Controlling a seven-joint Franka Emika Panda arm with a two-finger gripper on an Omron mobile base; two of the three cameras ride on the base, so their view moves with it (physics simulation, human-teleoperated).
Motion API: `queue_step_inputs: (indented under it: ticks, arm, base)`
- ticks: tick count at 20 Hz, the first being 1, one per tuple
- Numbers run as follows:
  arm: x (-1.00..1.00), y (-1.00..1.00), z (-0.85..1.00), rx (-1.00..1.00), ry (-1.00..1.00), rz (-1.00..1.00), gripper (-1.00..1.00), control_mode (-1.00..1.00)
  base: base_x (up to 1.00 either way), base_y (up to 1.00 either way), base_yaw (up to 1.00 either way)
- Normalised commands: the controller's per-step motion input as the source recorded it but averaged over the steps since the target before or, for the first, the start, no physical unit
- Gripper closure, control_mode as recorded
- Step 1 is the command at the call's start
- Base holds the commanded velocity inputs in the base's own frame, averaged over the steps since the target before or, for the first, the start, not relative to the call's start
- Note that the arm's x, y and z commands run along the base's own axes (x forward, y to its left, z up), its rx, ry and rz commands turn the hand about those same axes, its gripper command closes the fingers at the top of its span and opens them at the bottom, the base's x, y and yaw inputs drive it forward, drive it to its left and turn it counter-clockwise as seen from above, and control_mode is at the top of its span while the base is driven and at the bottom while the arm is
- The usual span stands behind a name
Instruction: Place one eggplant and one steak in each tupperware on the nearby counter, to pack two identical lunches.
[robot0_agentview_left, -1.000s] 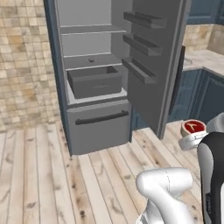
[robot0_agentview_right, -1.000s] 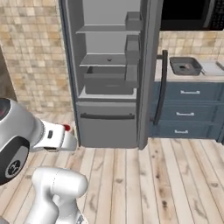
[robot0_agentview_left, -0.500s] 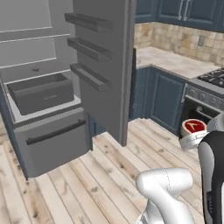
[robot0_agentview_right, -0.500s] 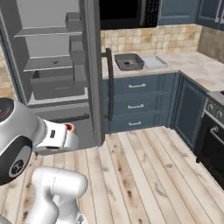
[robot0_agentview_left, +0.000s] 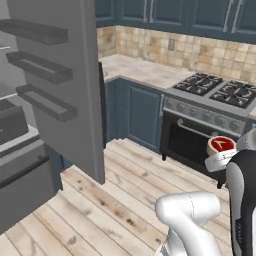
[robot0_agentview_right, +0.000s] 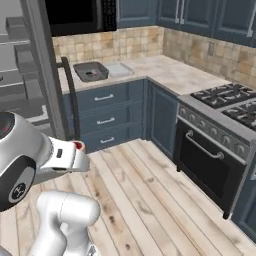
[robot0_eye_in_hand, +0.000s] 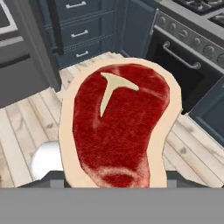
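The dark tupperware (robot0_agentview_right: 90, 72) and the pale tupperware (robot0_agentview_right: 119, 69) sit side by side on the counter (robot0_agentview_right: 165, 70) near its left end. The pincer (robot0_agentview_left: 221, 150) is clamped on the red steak (robot0_eye_in_hand: 120, 124).

No legible text, labels or nos. anywhere.

One steak (robot0_eye_in_hand: 120, 131), two tupperware containers (robot0_agentview_right: 91, 72), one counter (robot0_agentview_right: 170, 72).
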Motion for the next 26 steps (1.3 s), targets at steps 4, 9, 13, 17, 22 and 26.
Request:
queue_step_inputs:
  ticks: [4,9,13,17,22,26]
  arm:
    - [0.0,0.0,0.0,0.0,0.0,0.0,1.0,1.0]
    - [0.0,0.0,0.0,0.0,0.0,0.0,1.0,1.0]
    - [0.0,0.0,0.0,0.0,0.0,0.0,1.0,1.0]
    - [0.0,0.0,0.0,0.0,0.0,0.0,1.0,1.0]
    - [0.0,0.0,0.0,0.0,0.0,0.0,1.0,1.0]
    - [0.0,0.0,0.0,0.0,0.0,0.0,1.0,1.0]
  base:
    - [0.53,-0.37,-0.29]
    - [0.71,-0.34,-0.32]
    - [0.98,-0.05,-0.31]
    - [1.0,0.03,-0.2]
    - [0.91,0.17,0.05]
    - [0.49,0.01,0.32]
